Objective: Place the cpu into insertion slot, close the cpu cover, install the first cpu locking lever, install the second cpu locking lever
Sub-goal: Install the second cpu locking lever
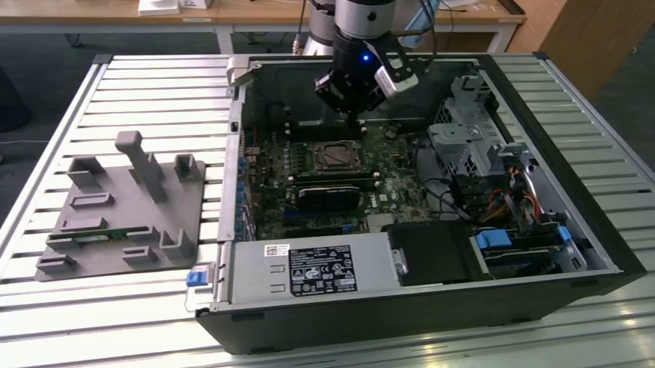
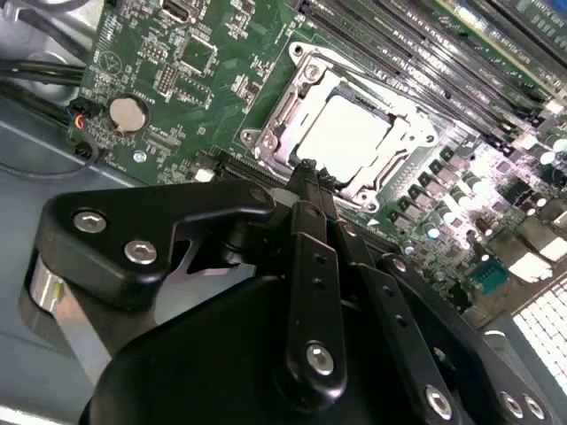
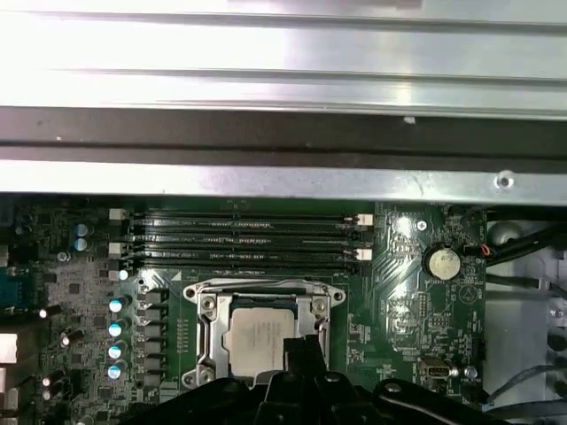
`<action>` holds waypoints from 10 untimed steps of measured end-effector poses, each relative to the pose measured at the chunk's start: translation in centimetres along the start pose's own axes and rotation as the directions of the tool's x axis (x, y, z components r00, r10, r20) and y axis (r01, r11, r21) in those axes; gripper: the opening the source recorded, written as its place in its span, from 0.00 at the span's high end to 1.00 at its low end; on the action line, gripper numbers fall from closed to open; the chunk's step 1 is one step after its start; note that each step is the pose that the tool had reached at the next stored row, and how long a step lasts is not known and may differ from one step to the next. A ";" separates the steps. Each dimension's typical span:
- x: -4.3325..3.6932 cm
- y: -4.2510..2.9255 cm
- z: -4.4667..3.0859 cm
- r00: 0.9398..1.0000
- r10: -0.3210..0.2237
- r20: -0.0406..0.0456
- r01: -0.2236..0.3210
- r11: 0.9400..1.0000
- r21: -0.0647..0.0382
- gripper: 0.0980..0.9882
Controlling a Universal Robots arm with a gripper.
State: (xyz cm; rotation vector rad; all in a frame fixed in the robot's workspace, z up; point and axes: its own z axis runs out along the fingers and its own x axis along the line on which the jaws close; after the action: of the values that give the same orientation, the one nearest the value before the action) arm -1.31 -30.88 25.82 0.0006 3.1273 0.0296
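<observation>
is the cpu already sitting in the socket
Yes, in the first wrist view the cpu lies flat inside the insertion slot, with the silvery cpu cover framing it.

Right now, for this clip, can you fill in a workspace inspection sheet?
Surface: slatted metal table carrying an open computer case.
Job's things: cpu sits in the insertion slot; cpu cover frames it.
Clutter: grey fixture block on the exterior view's left.
Grippers: gripper at the socket's edge, fingers together.
Cables: coloured bundle beside the drive bay.
Surroundings: wooden desk behind.
</observation>
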 end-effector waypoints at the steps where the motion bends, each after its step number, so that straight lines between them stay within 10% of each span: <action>1: 0.00 -0.19 0.00 1.000 0.000 0.000 0.000 1.000 0.000 0.99; 10: 0.00 -2.69 -0.05 1.000 0.000 0.000 0.000 1.000 -0.001 0.99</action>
State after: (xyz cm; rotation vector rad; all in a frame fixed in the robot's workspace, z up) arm -1.32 -33.58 25.81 0.0007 3.1272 0.0317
